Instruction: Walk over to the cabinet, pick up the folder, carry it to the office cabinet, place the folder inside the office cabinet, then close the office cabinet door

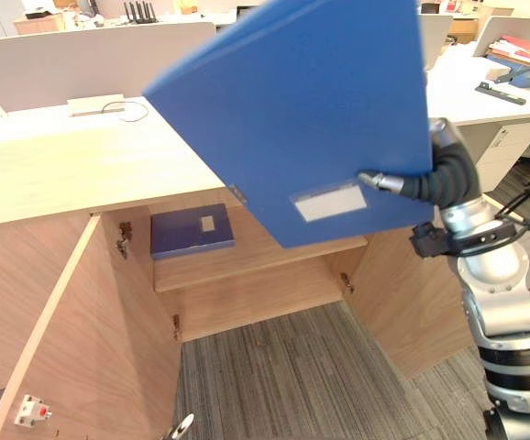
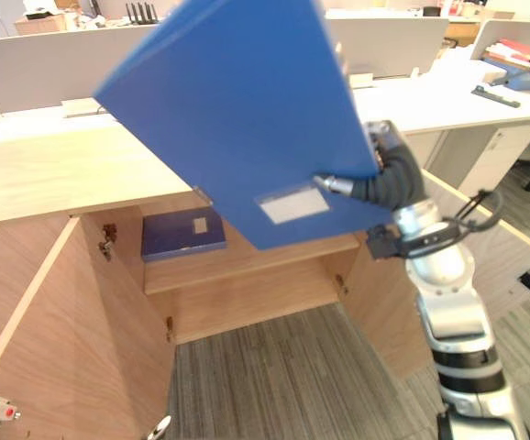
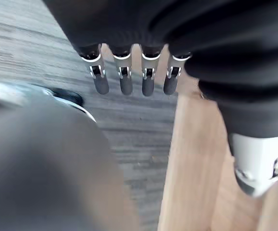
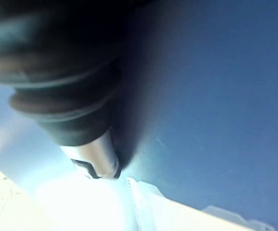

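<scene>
I am facing the open cabinet (image 1: 256, 307) under the wooden bench (image 1: 82, 174). Its left door (image 1: 54, 348) and right door (image 1: 403, 293) are both swung wide.

The blue folder (image 1: 311, 101) is in the air in front of the opening. It is above the shelf (image 1: 283, 257), tilted, with its label (image 1: 329, 202) towards me. My right hand (image 1: 412, 186) is grasping it at the lower corner. The thumb presses on the front face, and the other fingers are hidden behind the cover.

A second folder (image 1: 192, 229) lies flat on the left part of the shelf. The right part looks bare.

My left hand (image 3: 126, 82) hangs low by the left door, fingers straight and released, holding nothing.

I judge the step in hand to be the placing. To do it well, I would:
- Level the folder first, since at this tilt its upper corner would likely catch the bench edge.
- Lower it below that edge and slide it in over the bare right part of the shelf, clear of the second folder.
- Let go only once it rests flat.
- Keep the elbow off the right door.
</scene>
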